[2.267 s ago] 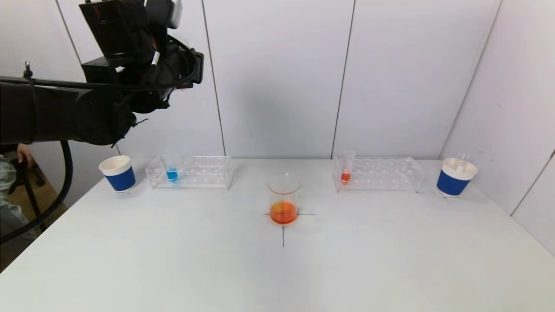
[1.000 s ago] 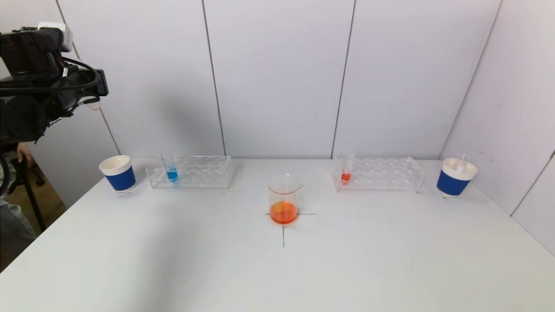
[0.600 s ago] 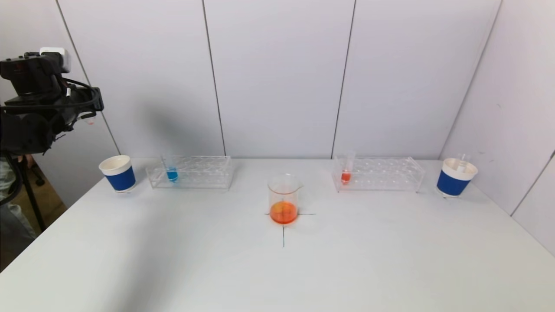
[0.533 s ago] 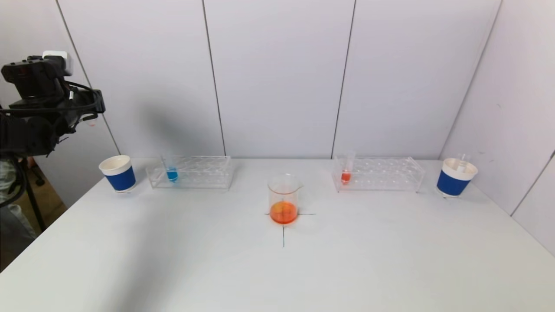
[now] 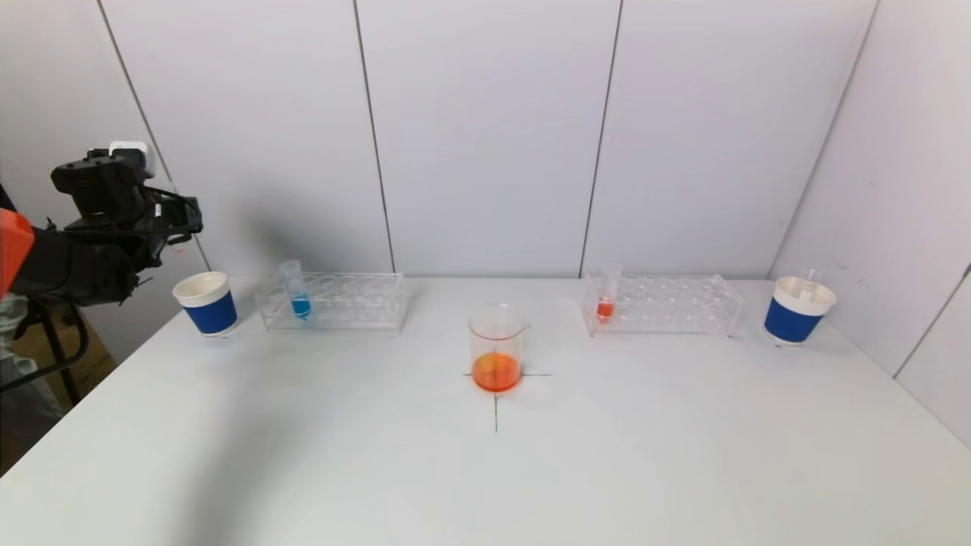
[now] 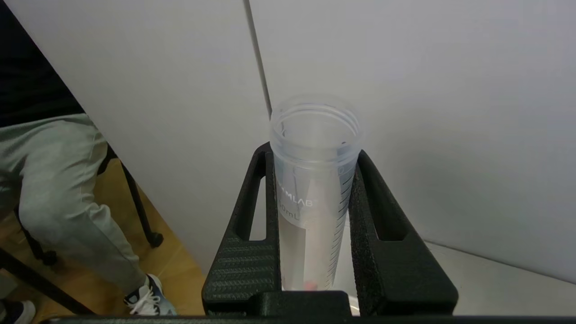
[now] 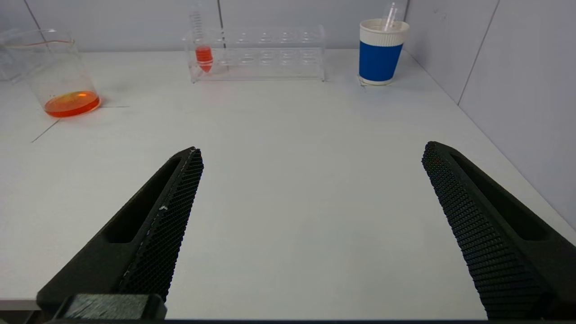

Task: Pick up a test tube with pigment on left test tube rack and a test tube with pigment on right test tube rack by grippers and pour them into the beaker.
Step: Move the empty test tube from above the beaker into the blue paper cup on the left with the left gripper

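My left gripper (image 5: 180, 224) hangs at the far left, above and just left of the left paper cup (image 5: 206, 303). It is shut on a clear, nearly empty test tube (image 6: 315, 193) with a trace of red at its bottom; the left wrist view shows the gripper (image 6: 312, 153) around it. A tube of blue pigment (image 5: 296, 294) stands in the left rack (image 5: 349, 303). A tube of orange-red pigment (image 5: 605, 299) stands in the right rack (image 5: 675, 305). The beaker (image 5: 496, 345) holds orange liquid at the table's centre. My right gripper (image 7: 312, 150) is open and empty over the table's near right part.
A blue and white paper cup (image 5: 799, 309) at the far right holds an empty clear tube. A black cross marks the table under the beaker. Wall panels close the back and the right side. A seated person's leg (image 6: 58, 189) is beyond the table's left edge.
My left arm has swung left and come down from high above the table, carrying the tube, to just over the left cup. The blue tube now shows fully.
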